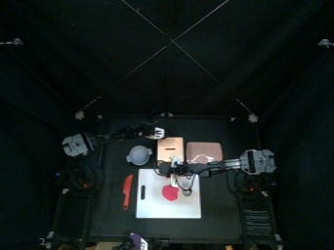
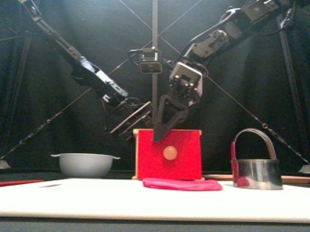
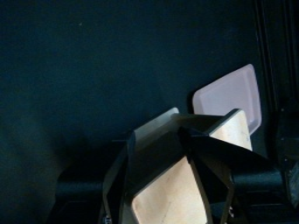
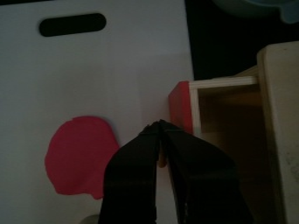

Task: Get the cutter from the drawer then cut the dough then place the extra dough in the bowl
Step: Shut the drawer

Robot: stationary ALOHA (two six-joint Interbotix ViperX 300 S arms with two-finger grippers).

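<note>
Right tool (image 4: 162, 133) is pinched closed, empty, beside the red drawer front (image 2: 169, 156); left tool (image 3: 208, 131) is open by the wooden box (image 1: 171, 146). Metal cutter (image 2: 256, 172) stands on the white cutting board (image 2: 72, 195) near the dough (image 2: 182, 184). It is probably light, rigid and slick, best held by its wire handle (image 2: 255, 132).

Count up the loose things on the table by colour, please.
Red: 2, flat red dough disc, long red toy
Pink: 1, flat pink tray
White: 1, white cutting board
Blue-grey: 1, blue-grey two-handled bowl
Wood: 1, pale wooden box with red drawer front
Metal: 1, round metal cutter
Total: 7
</note>
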